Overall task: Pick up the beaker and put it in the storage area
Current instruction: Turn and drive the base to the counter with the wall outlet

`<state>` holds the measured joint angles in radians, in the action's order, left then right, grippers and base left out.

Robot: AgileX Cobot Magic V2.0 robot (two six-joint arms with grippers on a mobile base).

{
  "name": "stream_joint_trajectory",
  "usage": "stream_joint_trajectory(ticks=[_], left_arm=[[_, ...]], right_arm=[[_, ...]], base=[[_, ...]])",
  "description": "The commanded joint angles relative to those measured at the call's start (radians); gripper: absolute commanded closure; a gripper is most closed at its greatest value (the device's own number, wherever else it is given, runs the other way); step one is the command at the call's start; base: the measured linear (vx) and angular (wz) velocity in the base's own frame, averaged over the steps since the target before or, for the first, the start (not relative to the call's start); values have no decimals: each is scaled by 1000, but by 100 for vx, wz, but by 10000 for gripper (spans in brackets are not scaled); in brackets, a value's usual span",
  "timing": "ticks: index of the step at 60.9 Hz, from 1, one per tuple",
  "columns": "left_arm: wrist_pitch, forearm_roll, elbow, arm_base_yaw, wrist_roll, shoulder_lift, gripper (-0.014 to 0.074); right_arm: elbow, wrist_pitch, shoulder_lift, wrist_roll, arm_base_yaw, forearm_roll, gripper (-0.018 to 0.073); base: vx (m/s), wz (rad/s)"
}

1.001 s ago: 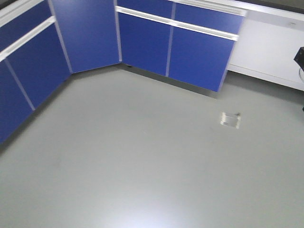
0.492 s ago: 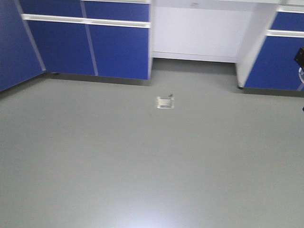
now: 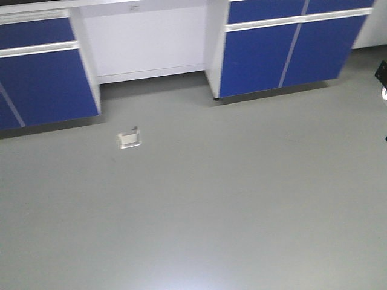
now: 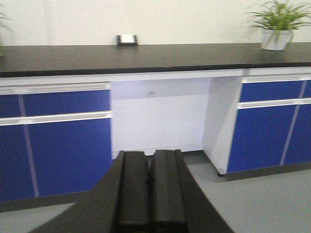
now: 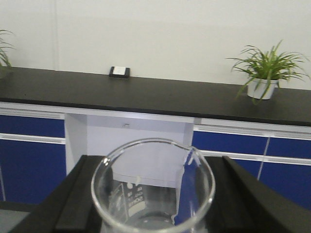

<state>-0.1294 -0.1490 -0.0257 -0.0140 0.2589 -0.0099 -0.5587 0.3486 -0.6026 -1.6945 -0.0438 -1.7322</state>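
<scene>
Beaker (image 5: pixel 152 184), lower centre of frame: glass, likely light, slick, fragile; right pincer (image 5: pixel 154 206) clamped on wall below rim. Left pincer (image 4: pixel 151 189) together.

The floor (image 3: pixel 242 199) is grey and smooth, with a pale glare near the lower edge of the front view. On it lies a small square metal plate (image 3: pixel 129 139), which is near the left blue cabinet (image 3: pixel 42 84) but does not touch it. Between this one and the right blue cabinet (image 3: pixel 278 54) there is a white recess (image 3: pixel 148 42). Each cabinet has a light horizontal strip (image 3: pixel 284 21) near its top. The wall (image 5: pixel 170 34) behind is plain and cream. A green plant (image 5: pixel 265 65) with long thin leaves grows in a white pot (image 5: pixel 261 89) at the right side. At the left edge of the right wrist view a few more green leaves (image 5: pixel 4 48) show.
</scene>
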Motion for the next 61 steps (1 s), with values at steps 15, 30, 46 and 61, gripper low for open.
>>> stream_joint_trajectory(ticks=[15, 30, 46, 61], left_arm=[[80, 6, -22, -8, 6, -17, 605], [80, 6, -22, -8, 6, -17, 605], [80, 6, -22, -8, 6, -17, 605], [80, 6, -22, -8, 6, -17, 605]], right_arm=[[-29, -19, -3, -1, -3, 19, 562], [-29, -19, -3, -1, -3, 19, 562], [-29, -19, -3, -1, -3, 19, 562], [-29, -18, -3, -1, -3, 19, 562]], base=[[17, -47], [25, -28], [34, -3], [41, 7]])
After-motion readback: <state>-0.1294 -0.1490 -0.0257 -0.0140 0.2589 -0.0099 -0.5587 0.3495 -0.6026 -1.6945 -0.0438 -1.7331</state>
